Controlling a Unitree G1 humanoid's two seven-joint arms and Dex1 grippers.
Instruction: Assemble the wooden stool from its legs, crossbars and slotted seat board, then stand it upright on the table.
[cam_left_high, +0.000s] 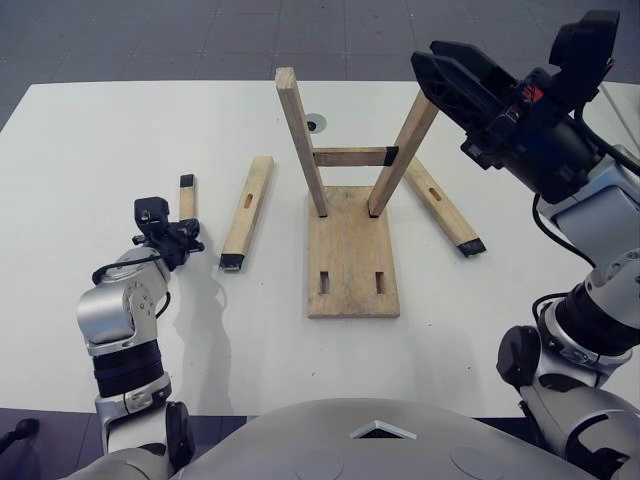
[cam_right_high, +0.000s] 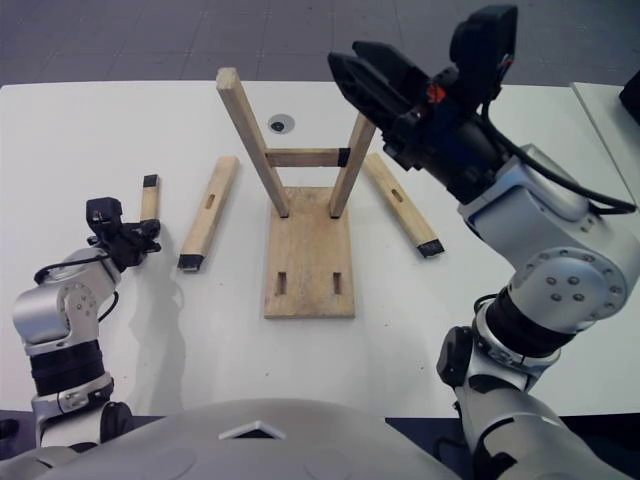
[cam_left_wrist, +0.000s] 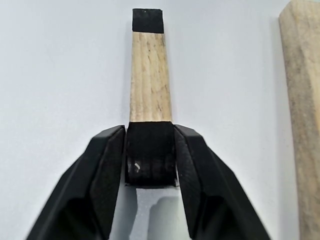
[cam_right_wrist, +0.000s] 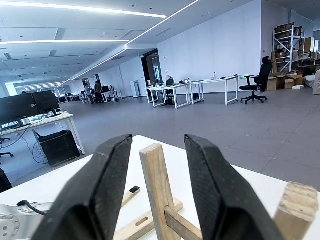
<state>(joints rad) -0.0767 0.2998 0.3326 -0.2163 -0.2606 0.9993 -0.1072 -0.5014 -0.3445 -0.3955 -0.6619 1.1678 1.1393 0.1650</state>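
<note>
Bench (cam_left_high: 100, 140) holds one slotted seat board (cam_left_high: 350, 262) lying flat. Two legs stand in it, left upright leg (cam_left_high: 301, 140) and right upright leg (cam_left_high: 403, 155), joined by one fitted crossbar (cam_left_high: 348, 157). Two more lie flat, left loose leg (cam_left_high: 247, 210) and right loose leg (cam_left_high: 445, 207). Left tool (cam_left_wrist: 150, 136) is clamped on one loose crossbar (cam_left_wrist: 150, 75). Right tool (cam_left_high: 428, 55) is open, raised by the right upright leg's top.

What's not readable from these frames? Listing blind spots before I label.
Top of right standing leg: eye views, right gripper covers it; right wrist view, visible near frame edge.
Near end of short crossbar: eye views, left gripper hides it.
Far end of right loose leg: eye views, behind the standing leg.
Whether short crossbar is lifted or resting: left wrist view, cannot tell.
</note>
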